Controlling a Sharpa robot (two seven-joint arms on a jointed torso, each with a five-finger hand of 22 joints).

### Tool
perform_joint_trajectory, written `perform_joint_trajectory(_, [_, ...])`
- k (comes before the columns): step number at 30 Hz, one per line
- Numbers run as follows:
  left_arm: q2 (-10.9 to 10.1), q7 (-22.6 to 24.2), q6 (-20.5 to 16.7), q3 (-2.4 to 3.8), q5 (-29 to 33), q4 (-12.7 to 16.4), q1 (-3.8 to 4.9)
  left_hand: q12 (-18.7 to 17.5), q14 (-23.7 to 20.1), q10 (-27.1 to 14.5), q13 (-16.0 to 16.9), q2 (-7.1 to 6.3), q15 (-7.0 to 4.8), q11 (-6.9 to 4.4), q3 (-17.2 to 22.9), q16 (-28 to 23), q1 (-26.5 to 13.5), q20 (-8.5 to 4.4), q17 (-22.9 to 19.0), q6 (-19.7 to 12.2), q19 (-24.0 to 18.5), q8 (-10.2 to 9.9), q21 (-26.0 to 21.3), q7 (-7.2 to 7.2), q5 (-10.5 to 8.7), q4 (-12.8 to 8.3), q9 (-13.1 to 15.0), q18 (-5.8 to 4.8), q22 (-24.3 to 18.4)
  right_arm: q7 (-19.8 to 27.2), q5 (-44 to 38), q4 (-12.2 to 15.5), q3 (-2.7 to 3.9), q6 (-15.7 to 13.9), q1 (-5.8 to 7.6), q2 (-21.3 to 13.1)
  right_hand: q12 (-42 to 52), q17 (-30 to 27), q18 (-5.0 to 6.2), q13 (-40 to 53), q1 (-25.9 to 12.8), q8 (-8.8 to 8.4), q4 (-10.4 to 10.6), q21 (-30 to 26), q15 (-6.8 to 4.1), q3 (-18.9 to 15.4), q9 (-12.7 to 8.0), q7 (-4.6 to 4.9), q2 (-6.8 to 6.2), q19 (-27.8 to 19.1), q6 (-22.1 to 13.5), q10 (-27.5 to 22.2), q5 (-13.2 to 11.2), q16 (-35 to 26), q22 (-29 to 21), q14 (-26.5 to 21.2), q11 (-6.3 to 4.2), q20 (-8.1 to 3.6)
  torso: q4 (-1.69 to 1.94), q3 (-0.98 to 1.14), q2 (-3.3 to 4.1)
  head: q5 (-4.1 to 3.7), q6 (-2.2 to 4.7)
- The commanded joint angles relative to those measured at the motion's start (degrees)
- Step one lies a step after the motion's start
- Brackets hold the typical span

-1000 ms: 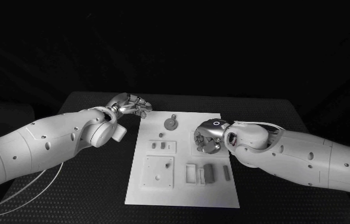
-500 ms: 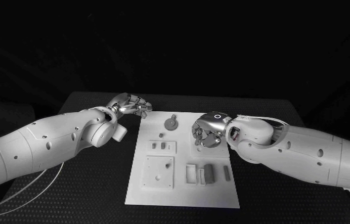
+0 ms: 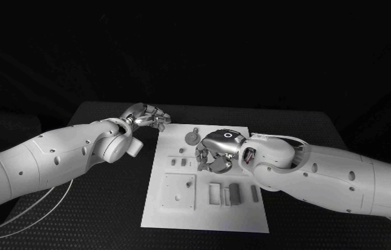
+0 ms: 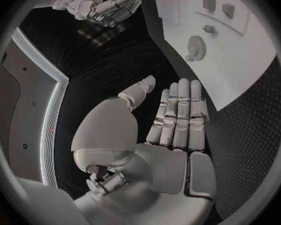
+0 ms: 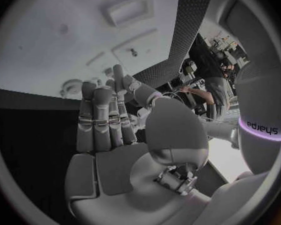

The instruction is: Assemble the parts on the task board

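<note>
Right robot hand [image 3: 213, 153] is held over the middle of the task board [image 3: 175, 213], fingers curled in and most likely gripping a part. Left robot hand [image 3: 147, 117] is poised beside the board's far left corner over the bench [image 3: 90, 216], spread and holding nothing. Small parts [image 3: 234, 193] are seen lying on the board

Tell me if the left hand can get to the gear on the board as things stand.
Probably yes. The left hand hovers open just off the board's far left corner, and the gear lies uncovered nearby. The right hand hangs close beside the gear, so it could crowd the approach.
</note>
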Motion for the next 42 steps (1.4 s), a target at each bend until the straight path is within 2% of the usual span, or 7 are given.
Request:
perform_joint_trajectory(1, [0.17,0.91,0.02,0.04,0.42,-0.01,0.06,0.34,0.36,-0.38,-0.08,-0.06,0.06,0.06,-0.03,-0.21,-0.17,0.09,0.09,-0.3,0.34,0.27,-0.19,-0.16,0.35,0.41,0.01,1.11,0.07,1.17,1.52,0.52,0.02,-1.62,-0.35,1.14,0.2,0.07,1.17,0.1,0.39,0.4,0.0,0.21,-0.47,0.29,0.03,-0.01,0.2,0.34,0.18,0.47,0.18,0.21,0.14,-0.1,-0.05,0.06,-0.03,-0.02,0.0,0.32,-0.01])
perform_joint_trajectory(6, [0.47,0.95,0.1,0.05,0.43,-0.23,0.06,0.35,0.37,-0.37,-0.08,-0.06,0.06,0.05,-0.03,-0.24,-0.16,0.09,0.13,-0.29,0.35,0.28,-0.2,-0.17,0.35,0.4,0.01,1.11,0.08,1.25,1.06,0.61,0.0,-1.47,-1.28,3.38,0.18,0.07,1.17,0.12,0.38,0.38,0.0,0.2,-0.47,0.33,0.06,0.0,0.25,0.34,0.14,0.43,0.18,0.21,0.15,-0.13,-0.05,0.06,0.09,-0.08,-0.08,0.37,-0.05])
perform_joint_trajectory(10, [0.55,0.93,0.06,0.05,0.51,-0.28,0.06,0.36,0.38,-0.37,-0.08,-0.06,0.06,0.05,-0.04,-0.26,-0.16,0.09,0.17,-0.29,0.35,0.29,-0.21,-0.17,0.35,0.41,0.01,1.11,0.09,0.98,0.07,0.02,-0.29,-1.29,-2.31,5.75,0.16,0.06,1.17,0.14,0.37,0.37,-0.02,0.18,-0.47,0.37,0.08,0.01,0.29,0.33,0.1,0.39,0.18,0.22,0.16,-0.17,-0.04,0.05,0.09,-0.06,0.02,0.8,0.01])
perform_joint_trajectory(21, [0.73,0.91,0.09,0.05,0.52,-0.26,0.07,0.39,0.4,-0.36,-0.08,-0.06,0.06,0.04,-0.05,-0.33,-0.15,0.09,0.26,-0.27,0.37,0.3,-0.24,-0.18,0.35,0.41,0.01,1.1,0.11,0.31,-2.68,-2.32,-1.66,-0.16,-4.71,9.6,0.11,0.06,1.17,0.17,0.37,0.34,-0.05,0.14,-0.46,0.44,0.14,0.03,0.34,0.31,0.02,0.33,0.18,0.23,0.19,-0.22,-0.04,0.05,0.15,-0.04,0.04,1.02,-0.19])
perform_joint_trajectory(31, [0.77,0.91,0.2,0.05,0.52,-0.15,0.07,0.41,0.41,-0.36,-0.08,-0.06,0.06,0.04,-0.06,-0.39,-0.14,0.09,0.34,-0.27,0.37,0.31,-0.27,-0.18,0.35,0.41,0.01,1.1,0.12,0.15,-3.85,-3.43,-2.32,0.61,-5.11,10.34,0.1,0.06,1.17,0.21,0.39,0.35,-0.07,0.13,-0.47,0.47,0.19,0.03,0.34,0.3,0.0,0.31,0.18,0.25,0.21,-0.25,-0.04,0.04,0.09,0.0,0.0,1.08,-0.38])
perform_joint_trajectory(38, [0.79,0.89,0.2,0.05,0.52,-0.11,0.07,0.42,0.42,-0.37,-0.08,-0.06,0.06,0.04,-0.07,-0.44,-0.14,0.1,0.4,-0.27,0.38,0.31,-0.29,-0.18,0.34,0.42,0.01,1.1,0.13,-0.07,-4.63,-4.29,-3.29,1.07,-5.2,10.66,0.1,0.06,1.17,0.24,0.39,0.35,-0.08,0.12,-0.48,0.49,0.23,0.03,0.33,0.31,-0.01,0.32,0.18,0.28,0.23,-0.26,-0.05,0.03,0.06,0.02,0.04,1.12,-0.58])
perform_joint_trajectory(42, [0.77,0.88,0.23,0.05,0.52,-0.02,0.07,0.43,0.42,-0.37,-0.09,-0.06,0.06,0.04,-0.07,-0.46,-0.14,0.09,0.43,-0.27,0.38,0.31,-0.3,-0.18,0.34,0.42,0.01,1.1,0.14,-0.18,-5.02,-4.71,-3.45,1.25,-5.21,10.66,0.1,0.07,1.17,0.25,0.41,0.36,-0.09,0.12,-0.48,0.5,0.25,0.03,0.32,0.31,-0.01,0.32,0.18,0.29,0.24,-0.26,-0.05,0.02,0.06,0.01,0.01,1.0,-0.52])
